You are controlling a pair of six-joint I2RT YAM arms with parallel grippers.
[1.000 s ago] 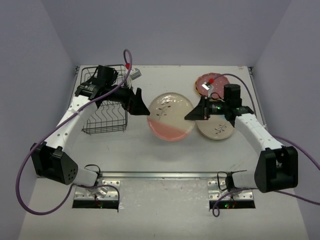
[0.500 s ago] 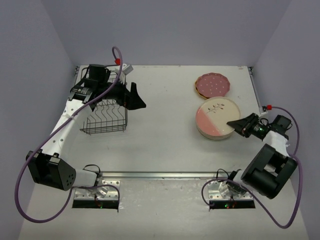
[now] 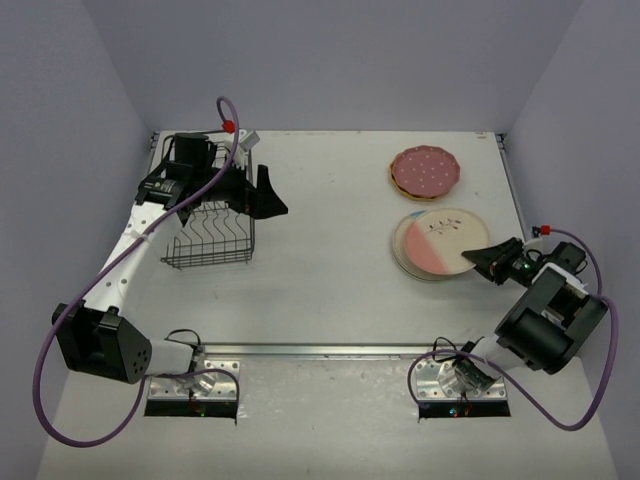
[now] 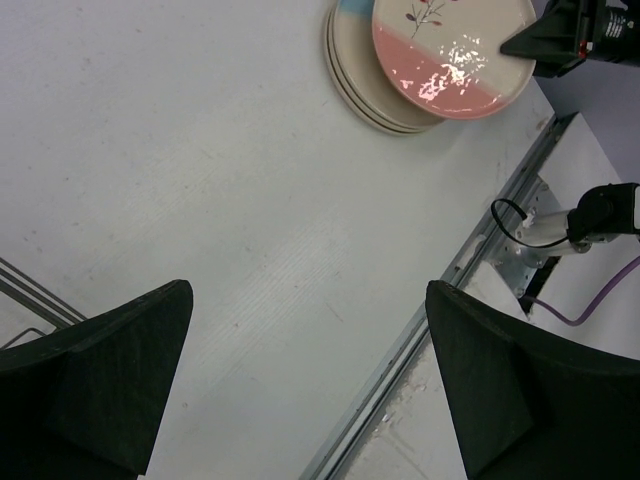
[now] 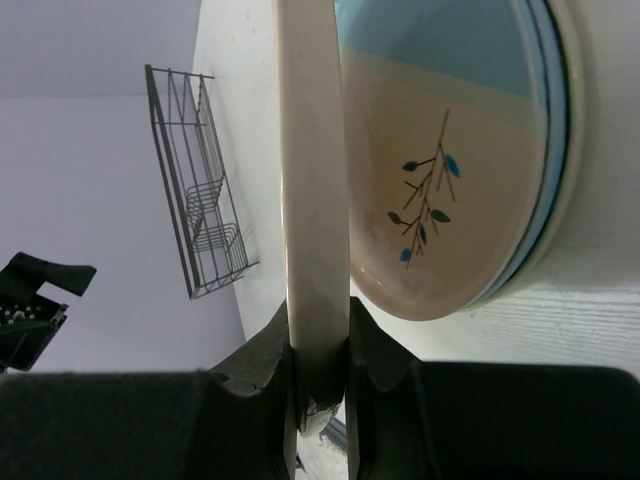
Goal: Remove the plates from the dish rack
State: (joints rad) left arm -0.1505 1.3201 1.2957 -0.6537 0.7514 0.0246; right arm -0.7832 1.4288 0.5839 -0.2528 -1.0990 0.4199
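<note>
Grips pink plate's (image 3: 437, 247) near rim in right claw (image 3: 482, 260), atop stack (image 3: 402, 259) at desk's (image 3: 330, 270) right. Holds left claw (image 3: 265, 195) agape beside rack (image 3: 205, 245), well apart. Cannot make out lower plates (image 4: 350, 82), mostly covered.

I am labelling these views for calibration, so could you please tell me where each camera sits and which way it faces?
Top external: above and behind the robot, looking down at the table; left arm and right arm show, bases nearest.
Left wrist: high beside the dish rack, looking down across the table; the left gripper's open fingers frame the bottom.
Right wrist: low at the table's right, looking along the pink plate pinched by the right gripper towards the rack.
Shared: both wrist views show the plate stack.
</note>
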